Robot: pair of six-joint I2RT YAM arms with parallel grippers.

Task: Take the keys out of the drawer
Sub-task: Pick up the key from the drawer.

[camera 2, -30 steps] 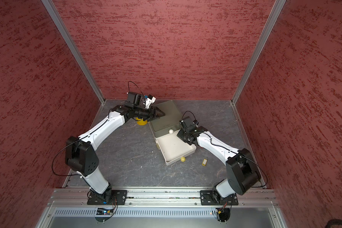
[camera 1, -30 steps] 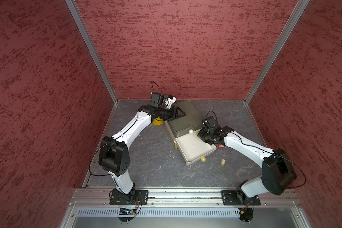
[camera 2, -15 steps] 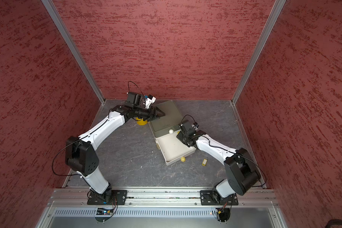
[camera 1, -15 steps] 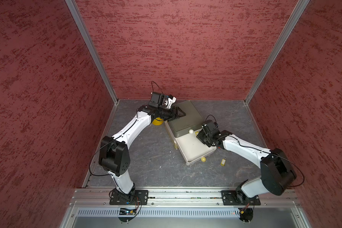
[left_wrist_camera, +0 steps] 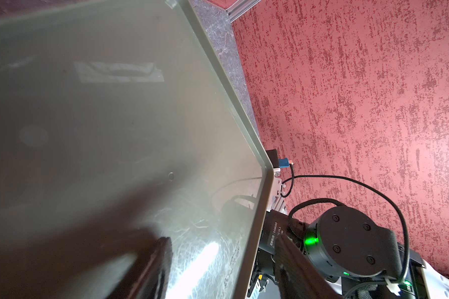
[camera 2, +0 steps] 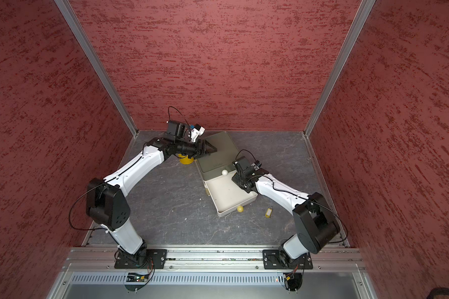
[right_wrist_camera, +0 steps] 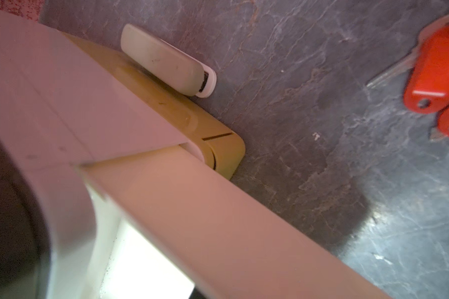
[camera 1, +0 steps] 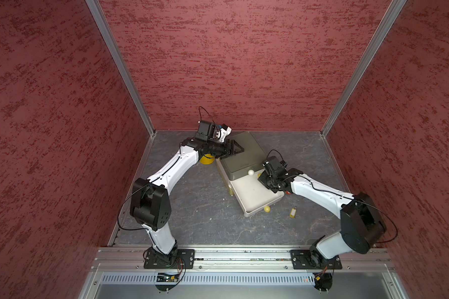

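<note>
Keys [right_wrist_camera: 436, 70] in red lie on the surface [camera 1: 200, 207] beside the drawer [camera 1: 252, 195], so, left pincer [camera 1: 240, 150] spread astride the cabinet [camera 1: 246, 161] rim, I'd part my pressed-together right pincer [camera 1: 266, 181] before reaching inside.

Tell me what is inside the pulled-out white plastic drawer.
The white plastic drawer shows something yellow beside the right gripper. The right gripper covers one corner; the grey-green cabinet top hides the rear.
</note>
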